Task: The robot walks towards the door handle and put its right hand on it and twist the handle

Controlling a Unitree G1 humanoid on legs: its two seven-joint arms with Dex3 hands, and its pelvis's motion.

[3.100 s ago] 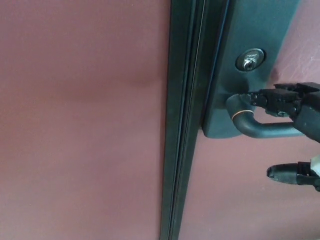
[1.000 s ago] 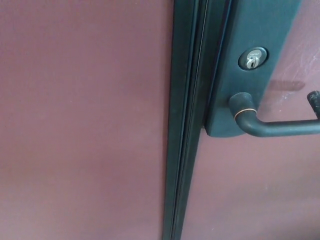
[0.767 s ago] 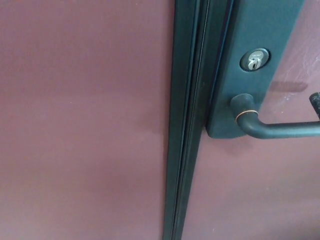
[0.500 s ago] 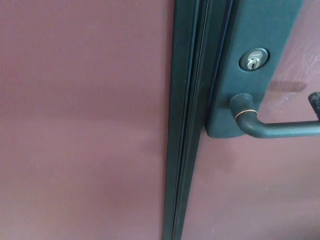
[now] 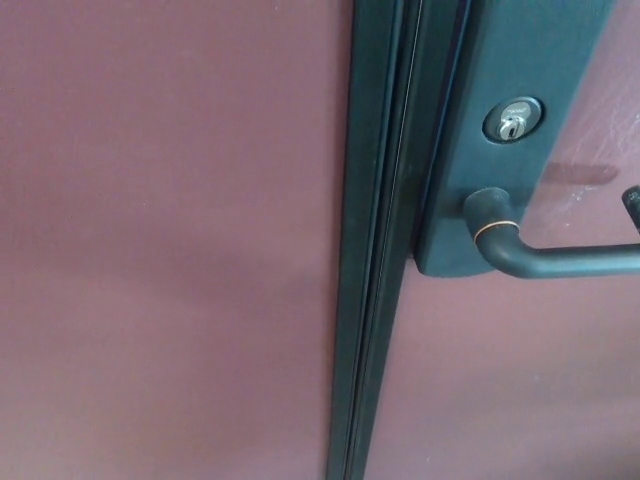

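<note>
The head view, the only one, looks close on a reddish-brown door [image 5: 170,250] with a dark vertical frame strip [image 5: 380,240] down the middle. Taking the keyhole [image 5: 512,120] as landmark: it sits in a dark plate [image 5: 520,50] right of the strip, and the handle [image 5: 560,260] starts just below it, curls out from a round neck with a thin brass ring, then runs level to the right and out of the picture. Its long axis is therefore horizontal, pointing away from the strip toward the robot's right side. Right of the keyhole and somewhat lower, at the very edge of the picture, a small black tip [image 5: 633,205] shows; it is probably part of the right hand, though so little of it is visible that I would not swear to it, and whether its fingers are spread or clenched cannot be told. That tip lies above the handle bar, near it but apart, with bare door showing between them, so the handle lies below and to the left of the fingers. No left hand shows at all; the right is plainly the nearer one. The handle lies level and nothing visibly grips it within view, which fits both a hand coming in and one drawing off.
</note>
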